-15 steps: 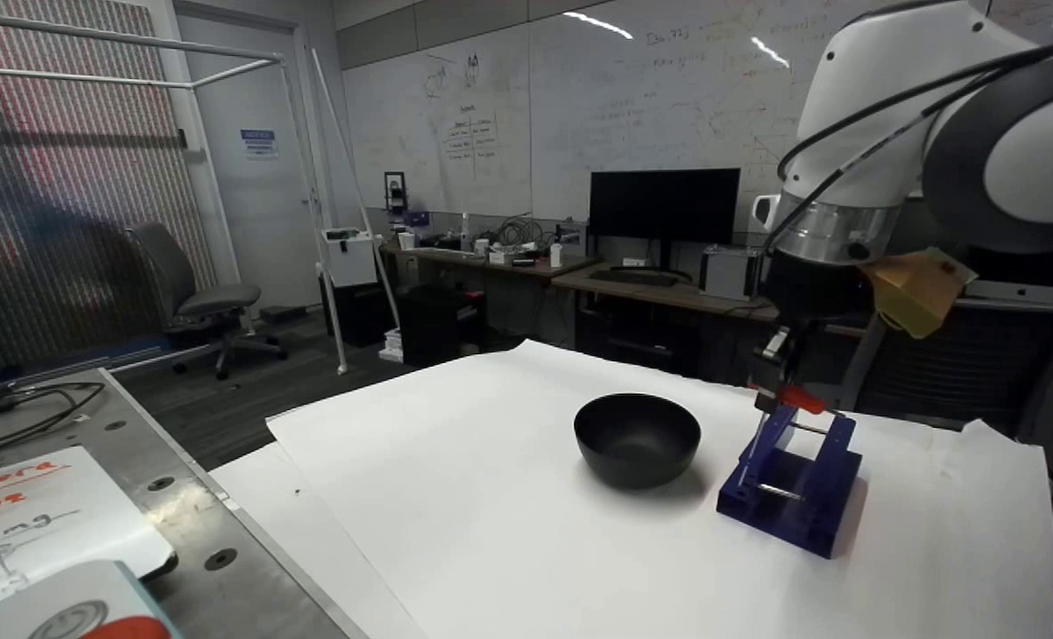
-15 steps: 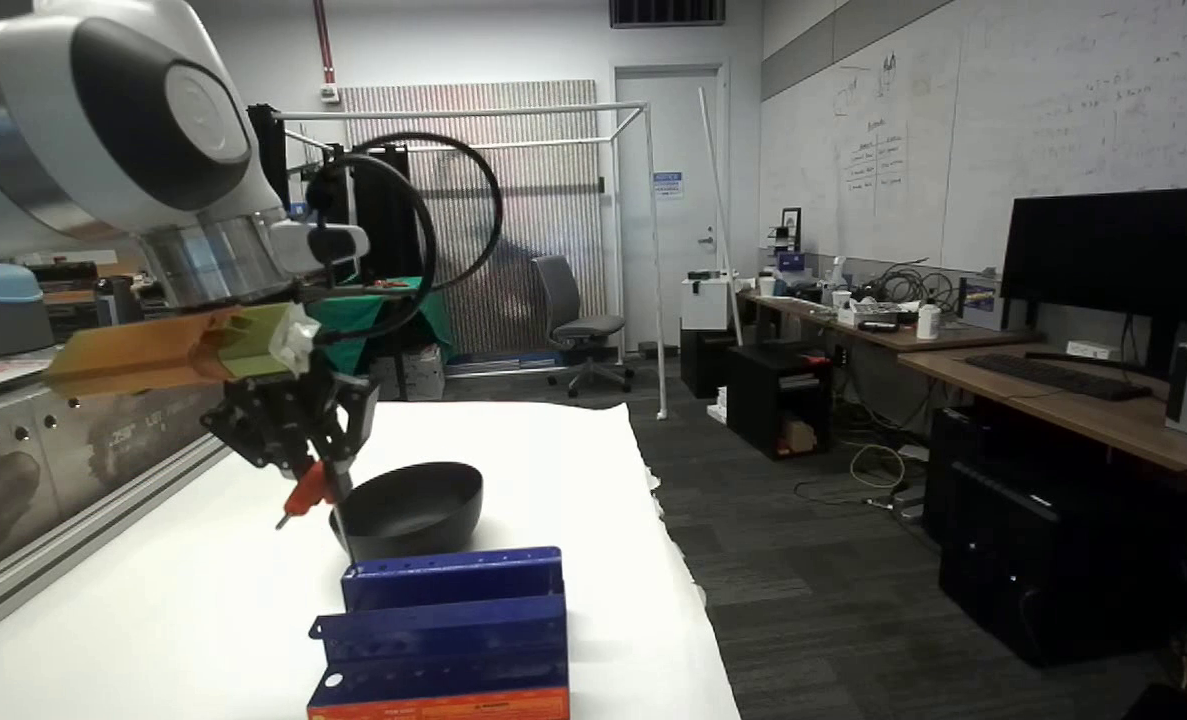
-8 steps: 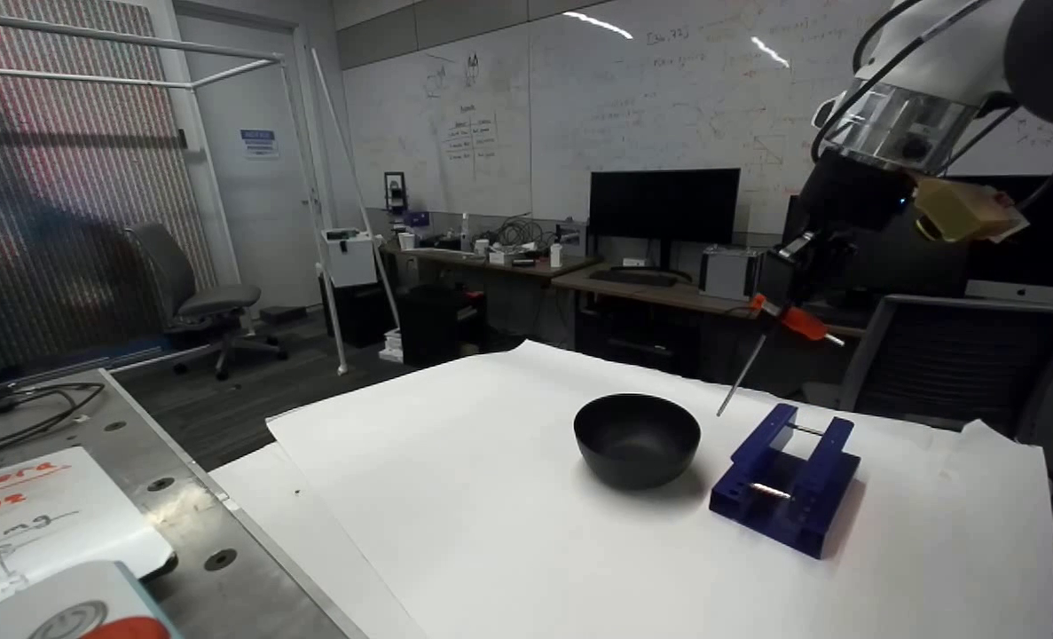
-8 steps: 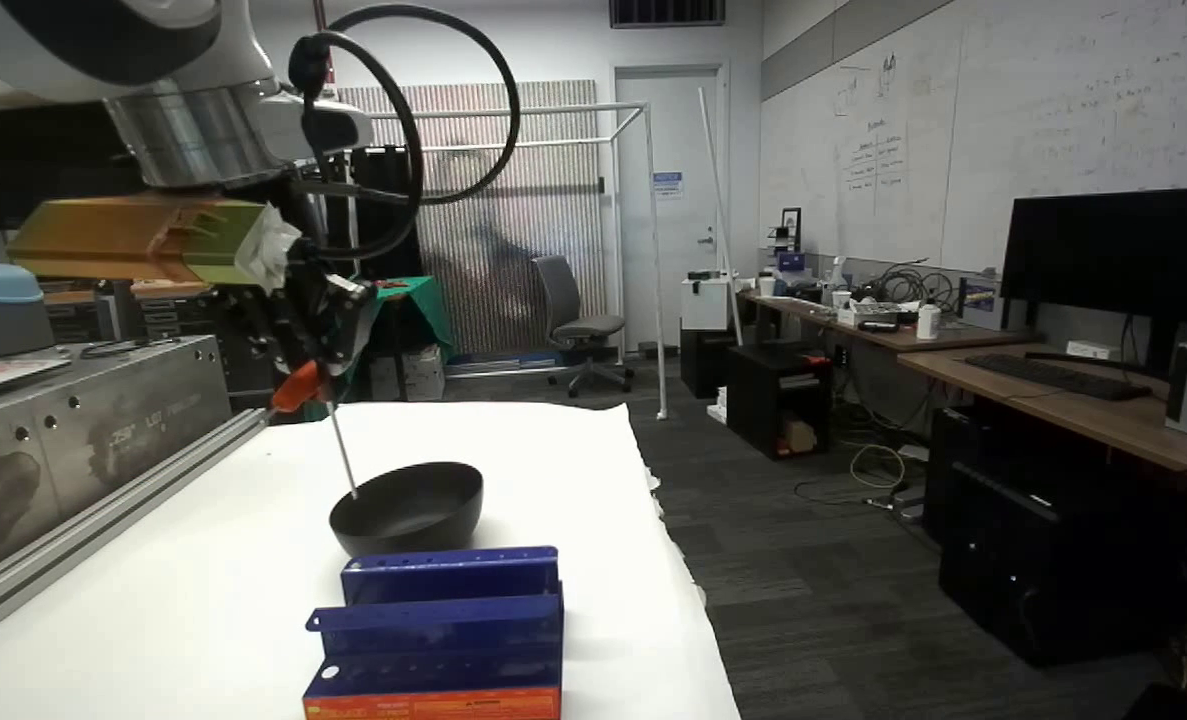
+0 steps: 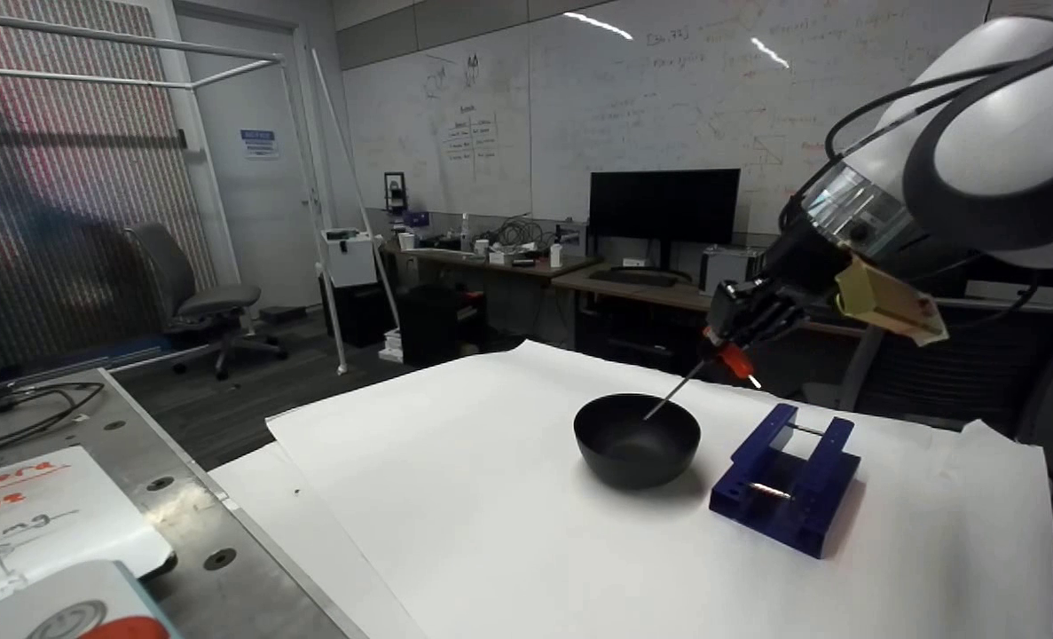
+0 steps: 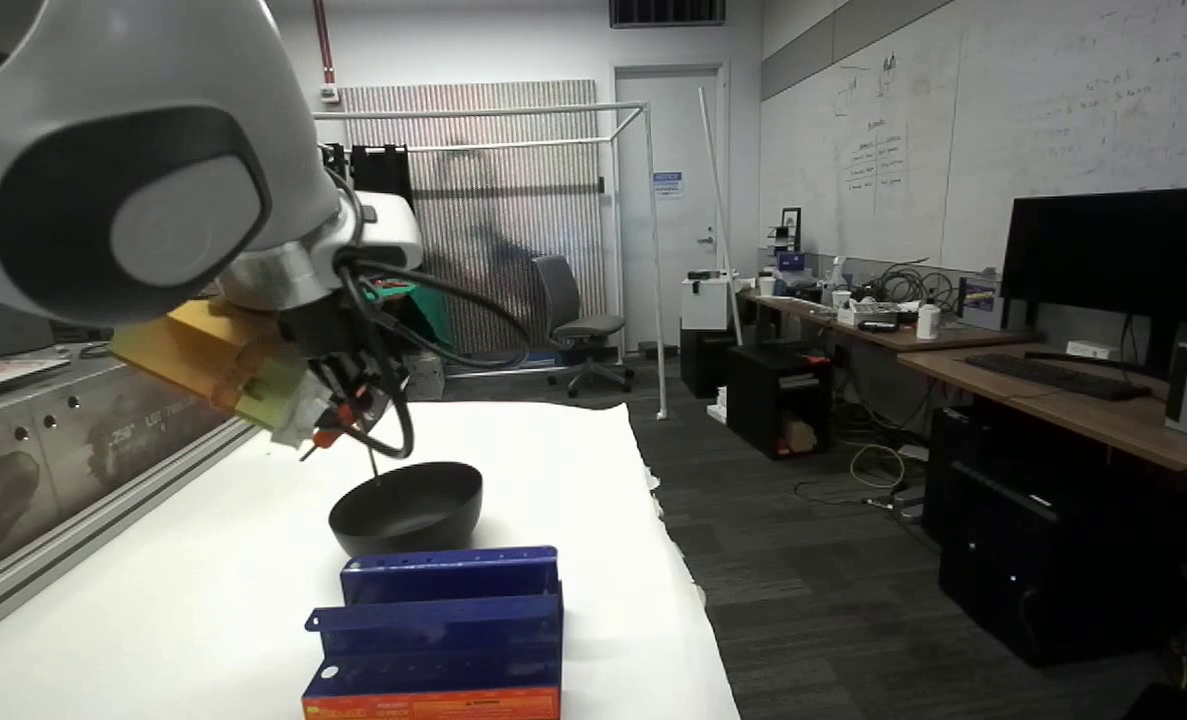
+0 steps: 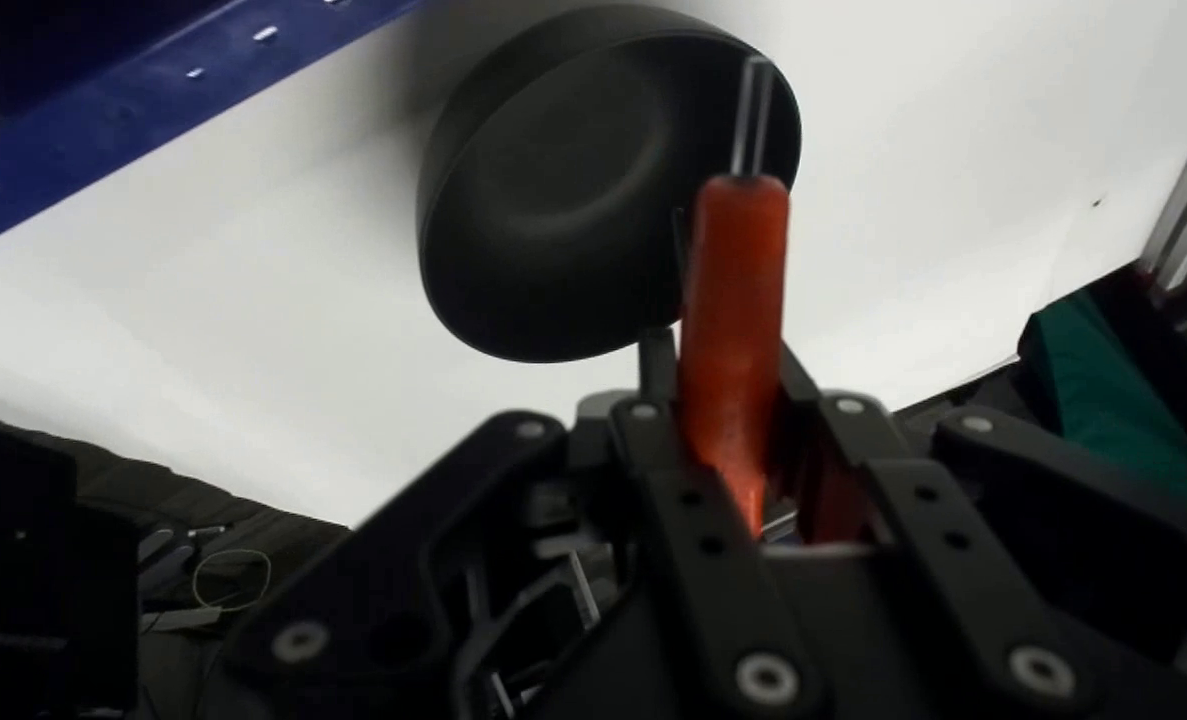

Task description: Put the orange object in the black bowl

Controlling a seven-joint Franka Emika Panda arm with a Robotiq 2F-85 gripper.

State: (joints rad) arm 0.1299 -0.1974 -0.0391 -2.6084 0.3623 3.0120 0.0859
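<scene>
"NOTICE" sign point(image 6: 667, 184), orange obj. point(image 7: 736, 270) in grpr point(image 7: 725, 362)

Orange-red on the orange object point(image 7: 733, 330), grey along its metal shaft point(image 5: 679, 385). Plain black on the black bowl point(image 5: 637, 463), inside and out. Black on the fingers point(image 7: 657, 370), with pale grey rivet heads point(image 7: 766, 678). Deep blue on the holder point(image 6: 443, 627); in an exterior view, orange on the strip point(image 6: 433, 707) along its near edge. White on the tabletop point(image 5: 455, 497). Amber passing to yellow-green on the wrist cover point(image 6: 215, 362). Vertical stripes on the far panel point(image 6: 473, 225).
</scene>
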